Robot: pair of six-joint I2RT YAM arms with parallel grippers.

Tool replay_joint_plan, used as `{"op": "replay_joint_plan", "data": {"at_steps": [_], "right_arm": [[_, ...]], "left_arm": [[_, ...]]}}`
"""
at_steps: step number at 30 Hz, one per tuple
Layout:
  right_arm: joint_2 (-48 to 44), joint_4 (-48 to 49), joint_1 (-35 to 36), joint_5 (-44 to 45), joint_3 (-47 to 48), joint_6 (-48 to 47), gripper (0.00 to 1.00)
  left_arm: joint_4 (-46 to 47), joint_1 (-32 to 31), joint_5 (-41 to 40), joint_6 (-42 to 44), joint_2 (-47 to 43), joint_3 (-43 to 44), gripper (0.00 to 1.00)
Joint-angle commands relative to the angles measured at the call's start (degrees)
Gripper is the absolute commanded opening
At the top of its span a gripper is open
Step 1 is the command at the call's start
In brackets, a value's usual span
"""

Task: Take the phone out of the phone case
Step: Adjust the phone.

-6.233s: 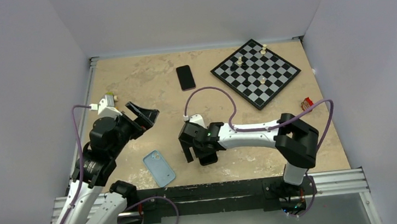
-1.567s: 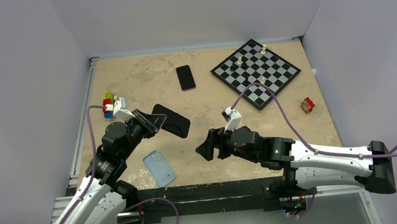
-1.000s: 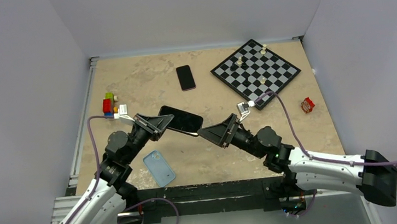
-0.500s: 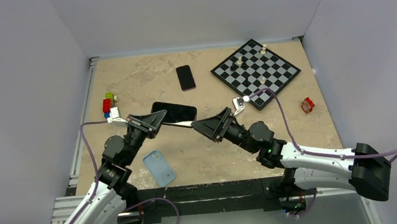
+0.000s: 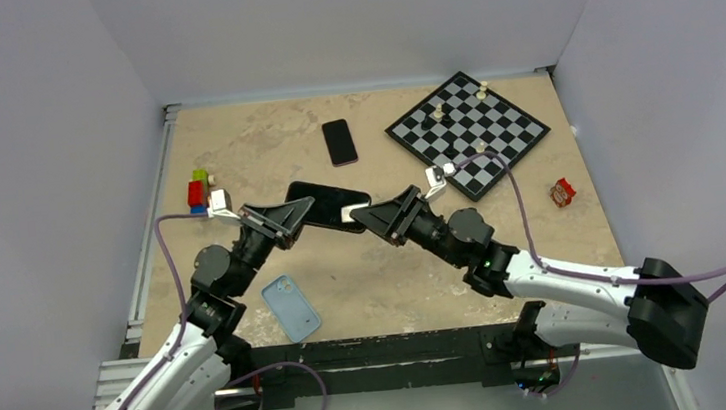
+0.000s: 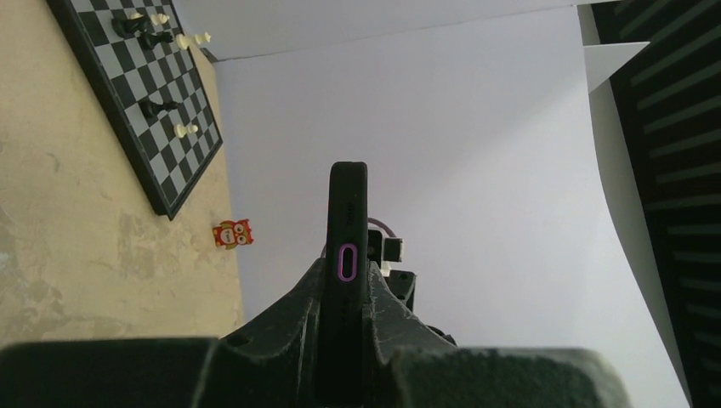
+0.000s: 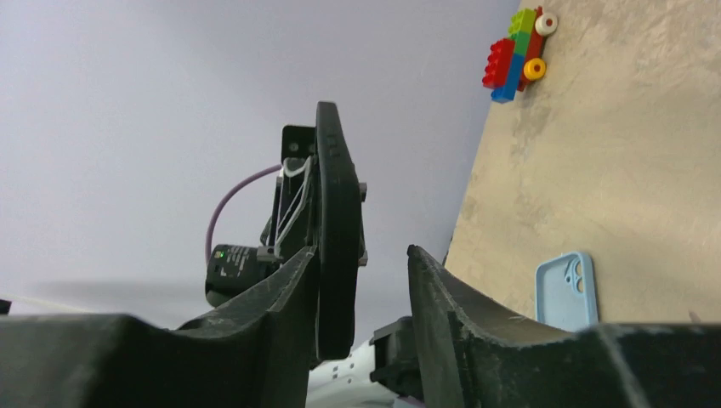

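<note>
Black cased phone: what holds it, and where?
Left pincer clamps the black cased phone at one end; right pincer is open around the other end.

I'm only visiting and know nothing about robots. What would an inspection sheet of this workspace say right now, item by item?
Surface: tan mottled tabletop.
Job's things: black cased phone, held in the air between the two arms.
Clutter: blue phone case lying near the front edge; second black phone; chessboard with a few pieces; toy brick car; small red item.
End effectors: left end effector clamped on the cased phone; right end effector open around its other end, with a gap on one side.
Cables: a purple cable loops along each arm; no snag seen.
Surroundings: plain pale walls on three sides; metal rails at the table's edges; a dark slatted structure beyond the wall.
</note>
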Motion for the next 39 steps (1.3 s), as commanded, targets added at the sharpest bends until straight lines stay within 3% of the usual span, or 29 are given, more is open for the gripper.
{"op": "replay_joint_plan", "data": {"at_steps": [1,5,8,9,10,12,13,14,18,21,24,26,28,31,39], "right_arm": [[4.0,9.1,-2.2,-2.7,2.6,-1.1,0.36],[9.7,16.5,-2.3,-6.9,5.4,-1.9,0.27],[12.6,19.1,-2.8,-8.2,6.2,-2.2,0.04],[13.0,19.8,-3.1,-8.3,6.1,-2.0,0.00],[13.4,19.9,-3.8,-8.6,5.8,-1.9,0.00],[13.3,19.5,-5.4,-10.2,5.6,-3.3,0.00],[12.8,18.1,-6.7,-11.6,5.8,-5.3,0.00],[12.1,13.8,-7.8,-12.7,6.3,-8.3,0.00],[9.1,-12.6,-11.8,-15.5,13.8,-24.3,0.00],[10.0,-29.5,-13.1,-18.3,21.6,-38.2,0.00],[12.5,-42.3,-13.9,-23.9,27.4,-48.9,0.00],[13.5,-46.6,-14.9,-28.5,29.6,-52.6,0.00],[15.1,-48.7,-16.2,-36.0,31.6,-55.2,0.00],[18.6,-53.7,-17.2,-43.1,36.7,-60.0,0.00],[22.0,-59.3,-18.0,-54.6,43.0,-70.4,0.00]], "left_arm": [[9.3,-0.3,0.3,-2.5,-0.8,-0.1,0.00],[9.1,-0.2,-0.2,-1.0,-0.4,-0.3,0.00],[8.4,-0.2,-0.5,0.1,-0.3,-1.2,0.00],[7.1,-0.2,0.2,0.3,-0.3,-1.4,0.00],[4.3,-0.2,1.3,-0.1,-0.4,-1.2,0.10],[-6.1,-0.2,3.5,-0.5,-1.4,0.1,0.60],[-13.2,-0.1,4.5,0.7,-2.1,1.4,0.92],[-21.3,-0.1,5.2,3.0,-2.7,3.9,0.99],[-49.2,0.2,0.9,19.5,-4.5,13.5,1.00],[-59.7,0.2,-5.0,31.9,-4.5,19.7,1.00],[-59.3,0.2,-2.8,42.5,-4.1,23.2,0.97],[-55.3,0.2,3.4,49.2,-2.5,24.1,0.90],[-52.7,0.2,11.6,55.6,2.0,26.7,0.88],[-57.8,0.2,18.8,62.5,11.5,33.6,0.88],[-62.0,0.2,26.6,75.0,20.3,38.1,0.90]]}}
